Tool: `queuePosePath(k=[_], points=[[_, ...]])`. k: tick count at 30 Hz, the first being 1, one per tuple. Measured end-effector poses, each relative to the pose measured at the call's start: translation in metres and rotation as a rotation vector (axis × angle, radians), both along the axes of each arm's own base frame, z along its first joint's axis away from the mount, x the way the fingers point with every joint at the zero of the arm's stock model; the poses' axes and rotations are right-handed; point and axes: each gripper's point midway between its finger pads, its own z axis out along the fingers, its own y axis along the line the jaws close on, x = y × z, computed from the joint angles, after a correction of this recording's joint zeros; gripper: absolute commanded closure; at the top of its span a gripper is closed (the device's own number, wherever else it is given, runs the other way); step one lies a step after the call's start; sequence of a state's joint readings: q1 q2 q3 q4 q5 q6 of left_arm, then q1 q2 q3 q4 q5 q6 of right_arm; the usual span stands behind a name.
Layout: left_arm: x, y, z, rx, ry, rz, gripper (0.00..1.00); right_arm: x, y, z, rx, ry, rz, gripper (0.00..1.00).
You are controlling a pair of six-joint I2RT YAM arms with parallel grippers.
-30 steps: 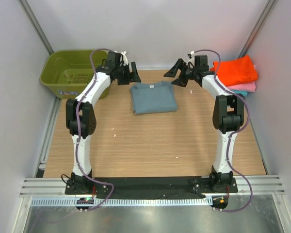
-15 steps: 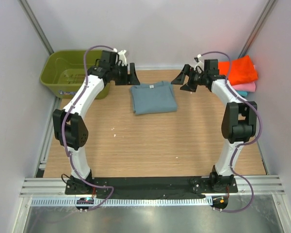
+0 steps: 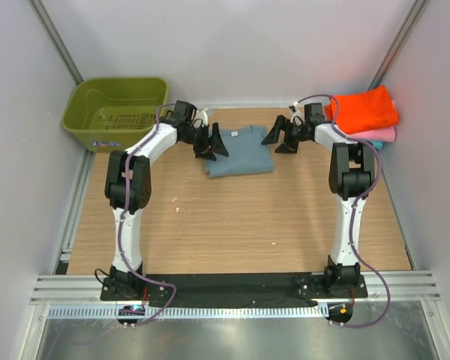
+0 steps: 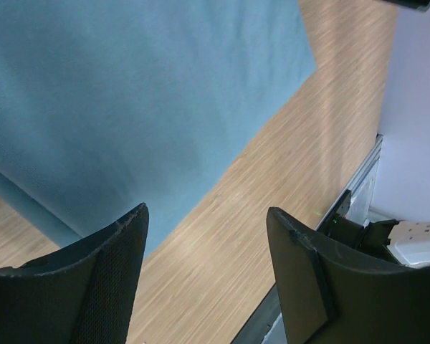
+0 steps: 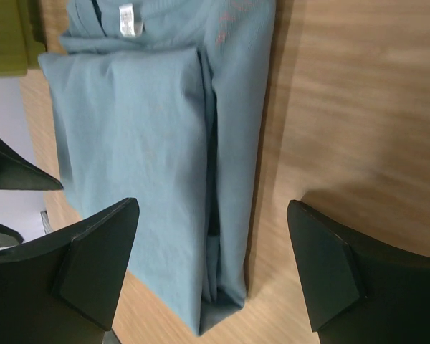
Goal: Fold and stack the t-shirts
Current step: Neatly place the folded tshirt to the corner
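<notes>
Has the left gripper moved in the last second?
Yes. The left gripper has come from beyond the far left corner of the folded blue-grey cloth t-shirt to its left edge, away from the olive-green plastic basket.

A folded blue-grey t-shirt (image 3: 238, 153) lies flat at the far middle of the wooden table (image 3: 240, 225). The left gripper (image 3: 212, 142) hangs at its left edge and the right gripper (image 3: 280, 136) just off its right edge, both with fingers spread. A folded orange t-shirt (image 3: 364, 109) tops a pink one (image 3: 381, 135) in the far right corner. An olive-green basket (image 3: 116, 81) sits far left.
</notes>
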State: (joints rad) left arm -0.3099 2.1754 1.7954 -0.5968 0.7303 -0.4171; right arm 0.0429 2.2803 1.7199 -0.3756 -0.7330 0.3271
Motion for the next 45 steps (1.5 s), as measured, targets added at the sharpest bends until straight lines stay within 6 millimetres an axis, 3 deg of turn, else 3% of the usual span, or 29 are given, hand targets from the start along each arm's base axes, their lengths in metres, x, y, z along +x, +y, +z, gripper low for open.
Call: queuePosePath(k=[5, 12, 22, 31, 37, 44, 45], points=[[0.002, 0.003, -0.02, 0.009, 0.042, 0.008, 0.32, 0.02, 0.001, 0.0, 0.033, -0.035, 0.012, 0.1], [0.01, 0.005, -0.04, 0.038, 0.054, 0.02, 0.32, 0.03, 0.008, 0.0, 0.112, -0.059, 0.042, 0.11], [0.018, 0.007, -0.045, 0.065, 0.036, 0.033, 0.32, 0.027, 0.024, -0.002, 0.171, -0.072, 0.101, 0.13], [0.02, 0.009, -0.047, 0.078, 0.033, 0.042, 0.33, 0.011, 0.063, -0.005, 0.182, -0.062, 0.176, 0.22], [0.021, 0.011, -0.047, 0.081, 0.033, 0.048, 0.33, 0.008, 0.065, -0.008, 0.18, -0.055, 0.175, 0.26], [0.022, 0.012, -0.047, 0.08, 0.035, 0.054, 0.33, 0.005, 0.05, -0.014, 0.12, -0.041, 0.142, 0.42], [0.022, 0.012, -0.047, 0.08, 0.035, 0.054, 0.33, 0.005, 0.049, -0.015, 0.11, -0.044, 0.145, 0.51]])
